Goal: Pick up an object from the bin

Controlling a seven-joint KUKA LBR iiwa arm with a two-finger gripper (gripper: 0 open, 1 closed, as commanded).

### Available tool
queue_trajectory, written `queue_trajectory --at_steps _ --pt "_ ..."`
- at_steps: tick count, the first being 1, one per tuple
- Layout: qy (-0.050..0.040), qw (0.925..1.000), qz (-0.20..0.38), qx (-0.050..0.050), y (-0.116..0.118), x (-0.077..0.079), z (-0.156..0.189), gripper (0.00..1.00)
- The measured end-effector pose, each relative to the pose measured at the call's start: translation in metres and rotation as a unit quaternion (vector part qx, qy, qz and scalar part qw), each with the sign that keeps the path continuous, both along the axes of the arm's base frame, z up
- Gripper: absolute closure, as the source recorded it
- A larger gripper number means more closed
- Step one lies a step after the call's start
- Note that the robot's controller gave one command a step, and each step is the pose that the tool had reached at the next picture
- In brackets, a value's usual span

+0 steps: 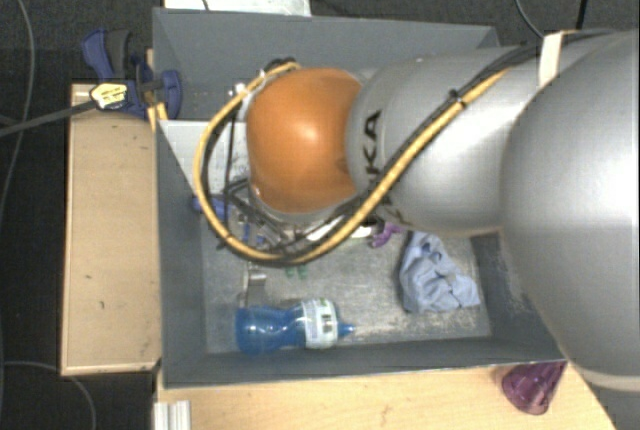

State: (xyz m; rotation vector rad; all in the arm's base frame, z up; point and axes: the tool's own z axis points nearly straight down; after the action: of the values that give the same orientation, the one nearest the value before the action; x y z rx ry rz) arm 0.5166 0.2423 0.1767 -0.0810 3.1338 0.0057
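My gripper [258, 220] sits low in the left half of the bin, mostly covered from above by the wrist. Just in front of it a blue plastic bottle [285, 326] with a white label lies on its side near the bin's front wall. A small purple thing [385, 236] and a green bit [297, 270] peek out from under the wrist; what they are I cannot tell. A crumpled pale blue cloth [435, 278] lies to the right of the gripper.
The thick grey arm covers the right and back of the bin, and cables loop round the wrist. The bin's left wall is close beside the gripper. Bare floor shows between the bottle and the cloth.
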Motion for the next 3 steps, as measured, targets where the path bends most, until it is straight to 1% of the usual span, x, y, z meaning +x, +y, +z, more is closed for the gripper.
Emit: queue_trajectory --at_steps 1,2,3 --pt "0.0005 1.0 0.007 0.001 -0.006 -0.021 -0.038 0.0" --pt "0.0005 0.9989 0.047 0.001 -0.023 -0.033 -0.068 0.0" --pt "-0.0003 0.9964 0.085 0.0 -0.037 -0.035 -0.082 0.0"
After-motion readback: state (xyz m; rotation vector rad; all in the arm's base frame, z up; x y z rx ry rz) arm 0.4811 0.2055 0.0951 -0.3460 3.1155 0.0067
